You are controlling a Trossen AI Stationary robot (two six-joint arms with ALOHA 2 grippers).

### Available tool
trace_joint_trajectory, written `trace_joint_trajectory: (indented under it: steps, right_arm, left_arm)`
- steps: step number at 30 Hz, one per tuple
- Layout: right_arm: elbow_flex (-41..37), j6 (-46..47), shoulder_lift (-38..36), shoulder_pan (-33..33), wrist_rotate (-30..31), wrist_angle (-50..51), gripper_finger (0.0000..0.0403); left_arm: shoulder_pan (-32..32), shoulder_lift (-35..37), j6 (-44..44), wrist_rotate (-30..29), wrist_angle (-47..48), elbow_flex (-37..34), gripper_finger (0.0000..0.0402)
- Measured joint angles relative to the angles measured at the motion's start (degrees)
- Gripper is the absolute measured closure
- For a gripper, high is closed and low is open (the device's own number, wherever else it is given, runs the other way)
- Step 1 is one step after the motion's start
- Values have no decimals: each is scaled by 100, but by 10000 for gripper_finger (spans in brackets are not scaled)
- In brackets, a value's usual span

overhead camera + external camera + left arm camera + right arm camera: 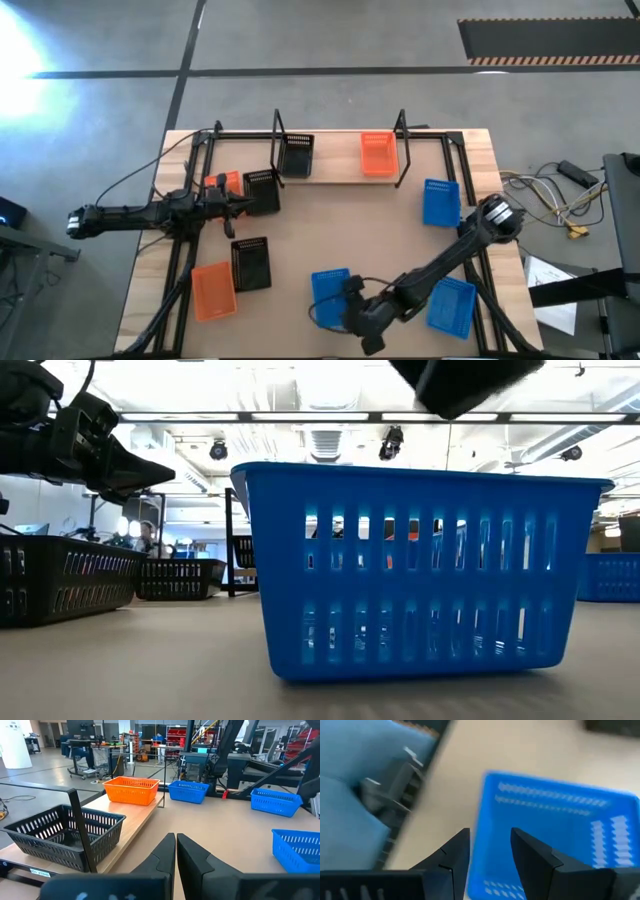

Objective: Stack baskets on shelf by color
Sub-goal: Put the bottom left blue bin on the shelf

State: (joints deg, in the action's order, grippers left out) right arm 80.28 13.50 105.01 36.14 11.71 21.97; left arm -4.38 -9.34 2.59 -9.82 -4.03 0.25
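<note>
While the right hand [490, 852] hangs with fingers apart over the rim of a blue basket [331, 293] at the table's [340, 220] front edge, the left hand [176, 855] waits closed near the shelf [335, 165], which carries one black basket [296, 155] and one orange basket [378, 153].

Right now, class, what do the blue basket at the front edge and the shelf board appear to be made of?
Blue basket: probably moulded plastic, with even colour, slotted walls and a slight sheen. Shelf board: looks like pale wood with a matt finish, though grain is too faint to confirm.
</note>
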Motion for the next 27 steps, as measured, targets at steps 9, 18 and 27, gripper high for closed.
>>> trace_joint_trajectory:
  steps: [9,18,27]
  right_arm:
    - [629,-306,604,-25,-227,493,268]
    - [671,-206,273,-88,-422,483,268]
    - [668,96,533,-76,-481,454,244]
  left_arm:
    - [0,0,-2,0,0,0,402]
    - [1,-11,-1,0,2,0,402]
    - [0,-29,-2,0,2,0,402]
